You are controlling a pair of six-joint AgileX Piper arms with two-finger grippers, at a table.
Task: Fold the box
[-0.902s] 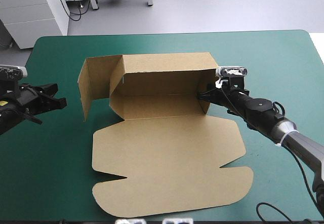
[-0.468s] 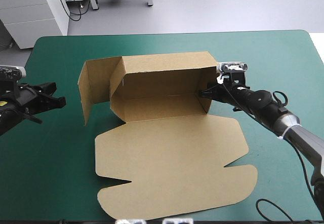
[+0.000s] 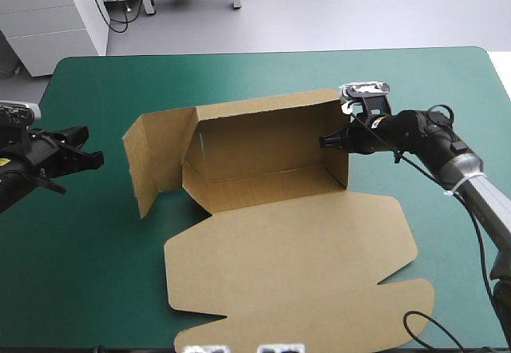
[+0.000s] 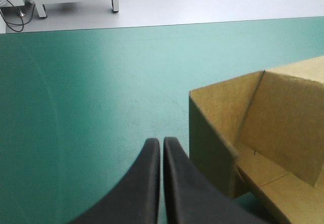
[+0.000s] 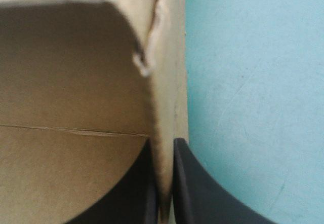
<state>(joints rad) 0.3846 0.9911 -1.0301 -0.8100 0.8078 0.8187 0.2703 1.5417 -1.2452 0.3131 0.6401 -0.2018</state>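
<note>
The brown box (image 3: 271,201) lies mid-table with its back wall and both end walls raised and the wide lid flat toward the near edge. My right gripper (image 3: 325,141) is shut on the box's right end wall (image 5: 163,107), one black finger inside and one outside. My left gripper (image 3: 89,158) hangs shut over the bare teal-green cover, a short way left of the box's left flap (image 4: 215,133), touching nothing. In the left wrist view its fingers (image 4: 161,148) meet in one pointed arch beside that flap's corner.
The teal-green table (image 3: 88,265) shows bare cover to the left of the box and beyond its back wall. A black cable loop (image 3: 419,325) lies near the front right corner.
The right gripper has pulled the box to the right and turned it; the right end wall now stands more upright and the lid has slid toward the near right. The left arm stays put.
</note>
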